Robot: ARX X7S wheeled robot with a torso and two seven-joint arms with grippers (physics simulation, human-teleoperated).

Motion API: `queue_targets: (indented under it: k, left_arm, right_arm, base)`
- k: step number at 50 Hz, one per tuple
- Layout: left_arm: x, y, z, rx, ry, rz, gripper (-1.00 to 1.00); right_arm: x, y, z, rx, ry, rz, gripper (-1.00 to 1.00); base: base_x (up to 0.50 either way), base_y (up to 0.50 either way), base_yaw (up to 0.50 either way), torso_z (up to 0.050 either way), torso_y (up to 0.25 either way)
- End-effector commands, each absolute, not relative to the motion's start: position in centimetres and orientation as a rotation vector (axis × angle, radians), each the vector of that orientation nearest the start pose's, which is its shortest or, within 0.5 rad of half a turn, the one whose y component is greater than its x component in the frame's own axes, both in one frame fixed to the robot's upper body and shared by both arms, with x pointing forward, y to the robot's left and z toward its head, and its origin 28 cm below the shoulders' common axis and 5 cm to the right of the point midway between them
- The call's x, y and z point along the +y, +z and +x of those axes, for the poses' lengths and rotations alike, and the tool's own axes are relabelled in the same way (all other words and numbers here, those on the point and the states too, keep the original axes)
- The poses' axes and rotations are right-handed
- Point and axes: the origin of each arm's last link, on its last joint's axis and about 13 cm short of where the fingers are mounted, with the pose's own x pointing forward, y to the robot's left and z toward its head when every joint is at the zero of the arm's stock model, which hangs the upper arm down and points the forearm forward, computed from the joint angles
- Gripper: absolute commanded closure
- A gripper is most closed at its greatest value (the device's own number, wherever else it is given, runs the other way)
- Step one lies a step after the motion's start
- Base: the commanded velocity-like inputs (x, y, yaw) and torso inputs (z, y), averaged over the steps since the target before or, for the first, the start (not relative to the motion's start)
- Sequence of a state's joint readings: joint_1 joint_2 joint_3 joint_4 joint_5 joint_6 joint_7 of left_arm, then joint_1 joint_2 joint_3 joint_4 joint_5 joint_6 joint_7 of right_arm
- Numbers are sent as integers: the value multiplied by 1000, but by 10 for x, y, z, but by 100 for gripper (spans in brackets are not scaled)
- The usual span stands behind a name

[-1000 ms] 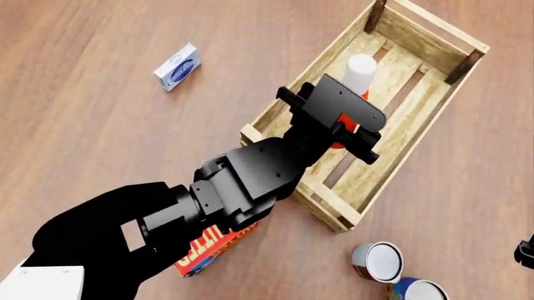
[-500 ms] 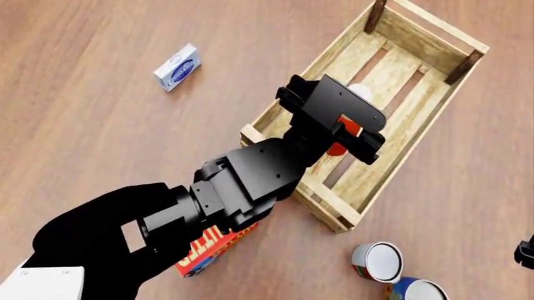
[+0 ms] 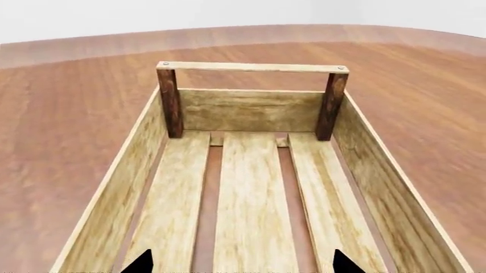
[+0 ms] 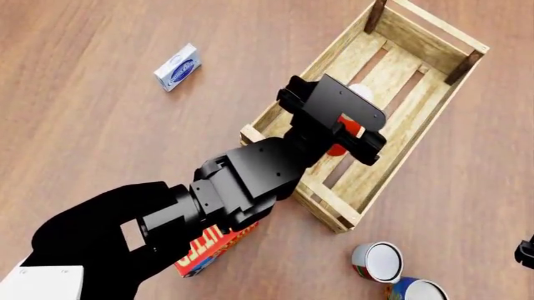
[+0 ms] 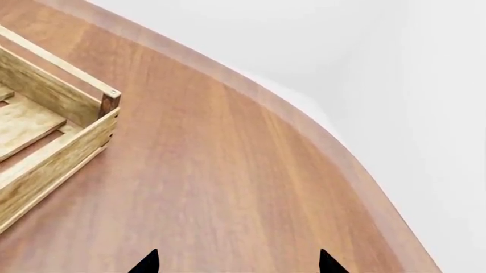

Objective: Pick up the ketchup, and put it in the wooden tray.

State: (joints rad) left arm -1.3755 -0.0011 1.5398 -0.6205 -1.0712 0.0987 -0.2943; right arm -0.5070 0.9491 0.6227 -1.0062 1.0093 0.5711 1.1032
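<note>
The wooden tray (image 4: 434, 28) lies at the upper right of the table. My left gripper (image 4: 338, 122) hovers over its near half. In the left wrist view the left gripper (image 3: 243, 264) has its fingertips (image 3: 140, 264) wide apart, with only the tray's bare slats (image 3: 251, 199) between them. The ketchup (image 4: 337, 150) is in the tray under the gripper. Only bits of its red body and a sliver of its white cap (image 4: 362, 91) show, and the wrist view does not show it. My right gripper (image 5: 237, 264) is open and empty over bare table, beside a tray corner (image 5: 106, 102).
A blue-and-white small box (image 4: 177, 66) lies at the upper left. A red box (image 4: 212, 247) sits partly under my left arm. A small can (image 4: 377, 261) and a blue can (image 4: 417, 290) stand at the bottom right. The table's far edge (image 5: 319, 136) curves past the tray.
A second ago the ketchup's white cap stood clear beyond the left gripper. It has since sunk down under the gripper into the tray. The arm has hardly moved.
</note>
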Motion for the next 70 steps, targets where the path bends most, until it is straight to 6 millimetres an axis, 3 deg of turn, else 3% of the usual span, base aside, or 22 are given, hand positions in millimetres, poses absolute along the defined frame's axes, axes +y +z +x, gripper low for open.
queue_targets:
  k: [1, 39, 56, 70]
  left_arm:
    - [44, 197, 360, -164, -711, 249, -100]
    - [36, 219, 355, -224, -714, 246, -100]
    - [37, 229, 357, -245, -714, 241, -100]
    - [36, 252, 359, -292, -707, 193, -100]
  right_arm:
    - [-199, 195, 112, -112, -639, -246, -100]
    - [-199, 195, 112, -145, -638, -259, -100]
    - [-199, 195, 112, -161, -639, -262, -100]
    - [-199, 195, 112, -175, -611, -269, -100]
  base:
    - [0, 0, 0, 0, 0]
    - [0, 0, 0, 0, 0]
    - [0, 0, 0, -2, 98]
    - [0, 0, 0, -2, 101]
